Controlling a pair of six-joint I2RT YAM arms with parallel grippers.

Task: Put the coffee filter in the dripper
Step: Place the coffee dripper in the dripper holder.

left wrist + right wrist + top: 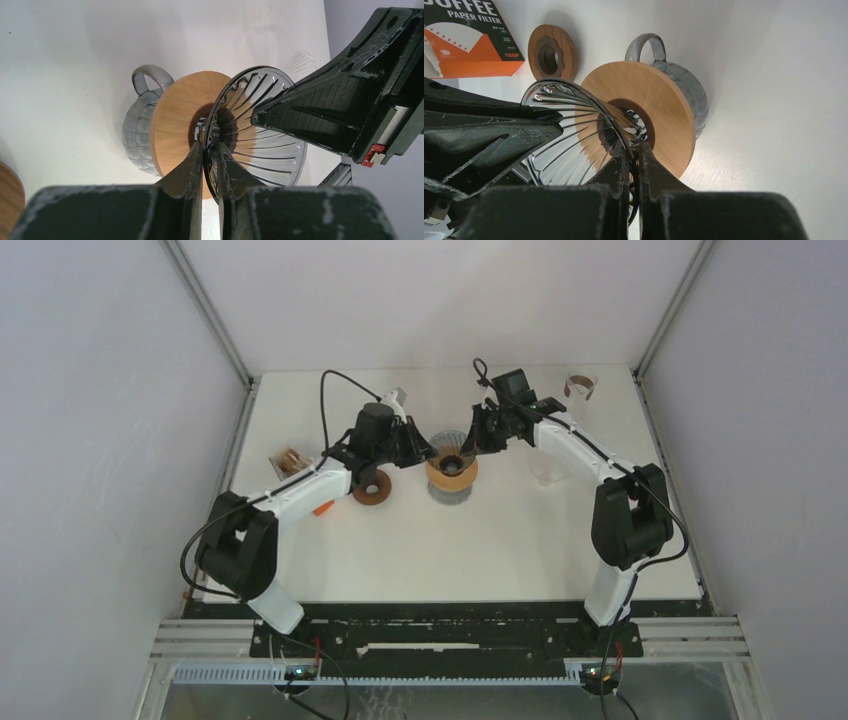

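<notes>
Overhead, the left gripper [424, 453] and right gripper [473, 443] are flanking the glass dripper [450, 470] mid-frame; in the left wrist view, the left jaws are clamping its ribbed rim; in the right wrist view, the right jaws are pinching the opposite rim, probably steadying it, while the coffee filter pack [466, 37] is lying upper left.

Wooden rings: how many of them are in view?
2. One wooden ring sits at the glass dripper's base; the other lies alone on the table beside the filter box. More may be hidden.
</notes>
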